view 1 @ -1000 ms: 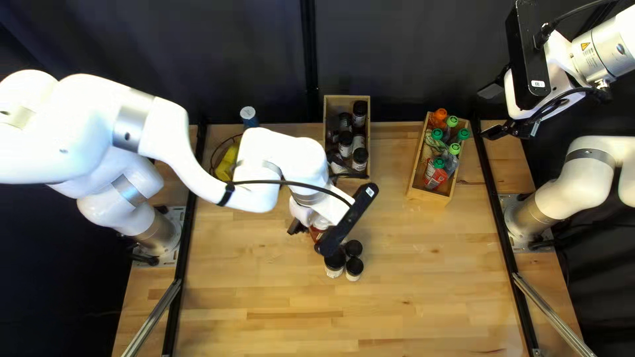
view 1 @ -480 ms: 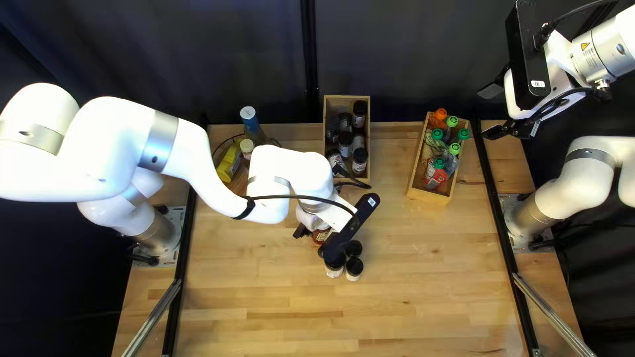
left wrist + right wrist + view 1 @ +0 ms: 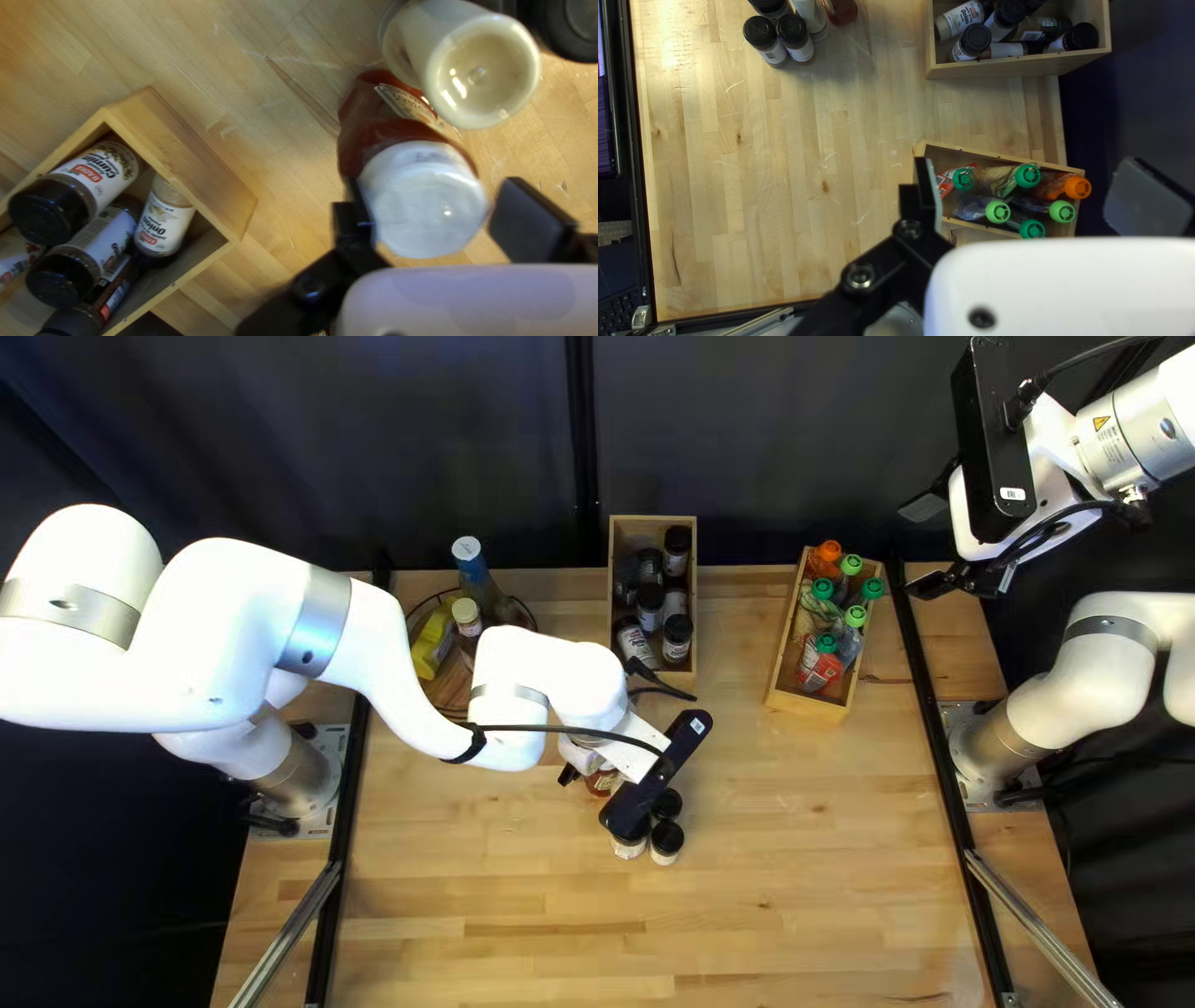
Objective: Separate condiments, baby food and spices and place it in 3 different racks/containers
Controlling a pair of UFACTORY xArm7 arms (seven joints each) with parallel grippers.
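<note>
Surface: pale, smooth wood, strip-laid, a few dark knots and scratches. Dark fabric curtain behind it.

Left gripper is low over the middle of the surface; right gripper is raised at the right of the top left view.

Tray: round, dark wire rim, left of the spice box in the top left view. Carries a squat yellow bottle, a tall blue-topped bottle and a pale-capped bottle.

Spice box: rectangular, plain wood, holds cylindrical jars with black lids, some on their sides. Pouch box: same kind of wood, set at an angle, holds six crinkly soft pouches, round ribbed caps, five green, one orange.

Red bottle is on the surface, shiny and rounded, flat white cap. Left wrist view: the left gripper has its fingers apart, one each side of that cap; a thin gap seems to show on one side, so probably not grasping. Pale bottle just beside it, glossy, round end. Three black-capped jars stand in a cluster next to those.

Right gripper: fingers wide apart, released.
</note>
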